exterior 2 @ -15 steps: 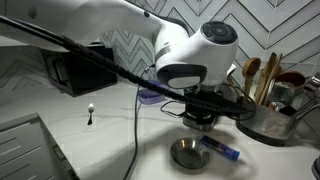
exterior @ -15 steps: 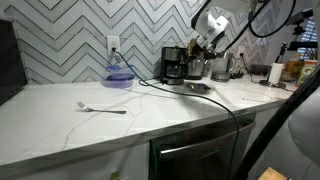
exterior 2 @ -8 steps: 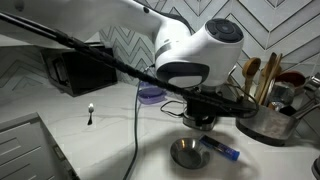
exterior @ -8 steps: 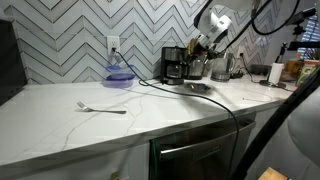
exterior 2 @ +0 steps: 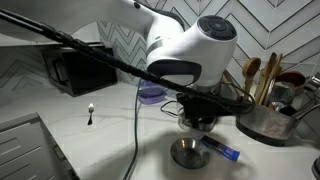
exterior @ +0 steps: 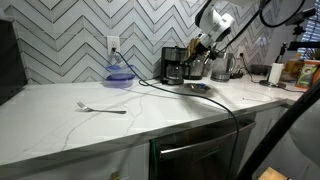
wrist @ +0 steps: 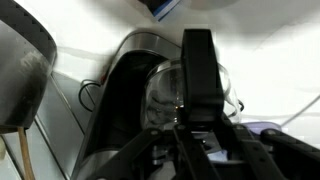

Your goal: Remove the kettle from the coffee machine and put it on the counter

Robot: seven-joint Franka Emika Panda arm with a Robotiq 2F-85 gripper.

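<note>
The black coffee machine stands at the back of the white counter. In the wrist view the coffee machine arches over the small dark glass kettle. My gripper is right in front of the kettle, its fingers held apart around the kettle's dark handle. In an exterior view my gripper holds the kettle, beside the machine. In an exterior view my arm covers the machine, and the gripper sits over the kettle.
A shallow silver bowl and a blue marker lie in front of the gripper. A steel utensil holder stands close beside it. A purple bowl, a fork and a steel jug are on the counter. A black cable crosses it.
My wrist has shifted slightly with the kettle. The coffee machine has not visibly moved.
</note>
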